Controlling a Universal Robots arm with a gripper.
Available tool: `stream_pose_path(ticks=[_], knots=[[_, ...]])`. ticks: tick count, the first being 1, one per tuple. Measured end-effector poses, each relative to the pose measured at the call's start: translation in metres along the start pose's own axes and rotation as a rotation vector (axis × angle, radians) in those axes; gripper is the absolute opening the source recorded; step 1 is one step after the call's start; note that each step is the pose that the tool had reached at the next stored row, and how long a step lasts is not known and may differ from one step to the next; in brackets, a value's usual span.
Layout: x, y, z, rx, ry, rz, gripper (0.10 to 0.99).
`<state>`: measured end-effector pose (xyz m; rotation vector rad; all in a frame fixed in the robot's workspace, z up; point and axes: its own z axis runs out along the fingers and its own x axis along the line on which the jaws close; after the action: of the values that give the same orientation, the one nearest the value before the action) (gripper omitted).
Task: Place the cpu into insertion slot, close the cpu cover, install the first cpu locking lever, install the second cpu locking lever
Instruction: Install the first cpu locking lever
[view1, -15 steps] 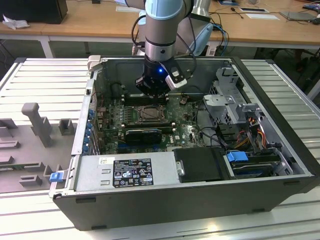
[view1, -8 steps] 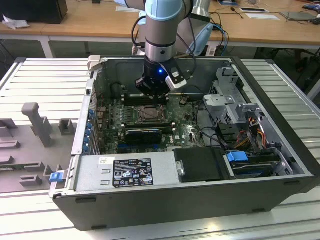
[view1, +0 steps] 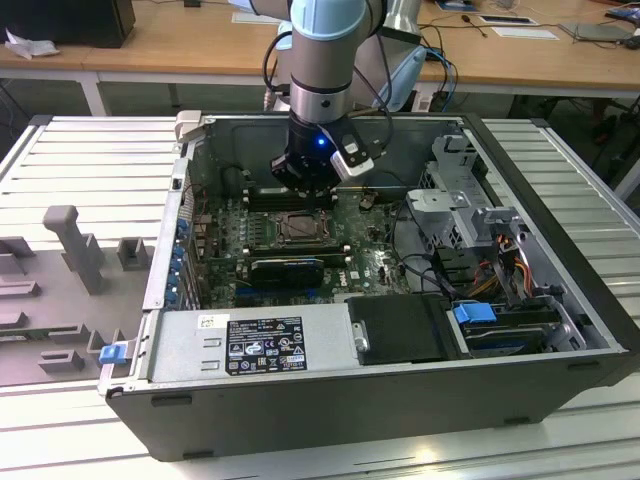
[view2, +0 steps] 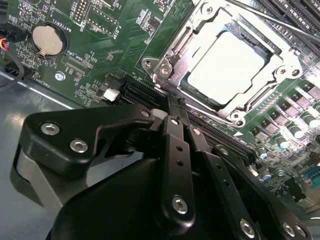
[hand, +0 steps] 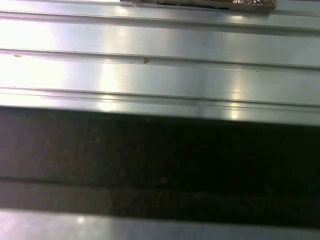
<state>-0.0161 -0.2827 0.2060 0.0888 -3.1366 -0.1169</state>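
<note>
My tool (view2: 172, 107) is down inside the open computer case (view1: 560, 330), its fingers (view2: 175, 150) brought together with nothing between them, the tips pressed at the edge of the cpu cover (view2: 175, 55) where a thin locking lever (view2: 165, 92) runs along the frame. In the second wrist view the cpu (view2: 227, 65) already lies flat in the insertion slot (view1: 300, 228), pale and square, and the cover is down over it, its cut-out centre framing the chip. So the placing and the closing look done to me, and I judge I am working a lever at the corner nearest my fingertips; I cannot tell from here whether that lever is fully caught under its hook. In the exterior view my arm (view1: 325, 60) stands almost straight above the green motherboard (view1: 370, 265), with the long black memory slots (view2: 295, 25) just beside the socket on the far side. The risks I see are these: closed tips give only a narrow contact, so the sprung lever could slip off sideways and snap back up; if I push off line, the tips could skid onto the small components and the slot connector (view2: 135, 90) just beside the socket frame; and too much downward force on a lever not properly seated could bend the cover or load the chip unevenly. The round coin battery (view2: 47, 39) sits well apart from all this.
</note>
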Motion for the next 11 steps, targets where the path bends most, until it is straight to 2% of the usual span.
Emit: stream_pose_path(ticks=[4,9,11], knots=[[-0.0001,-0.0003,0.0021,0.008,0.0018,0.0,0.106],[-0.0003,-0.0004,0.0041,0.009,0.0034,0.0,0.106],[-0.0006,-0.0004,0.0041,0.0,0.0031,0.0,0.106]])
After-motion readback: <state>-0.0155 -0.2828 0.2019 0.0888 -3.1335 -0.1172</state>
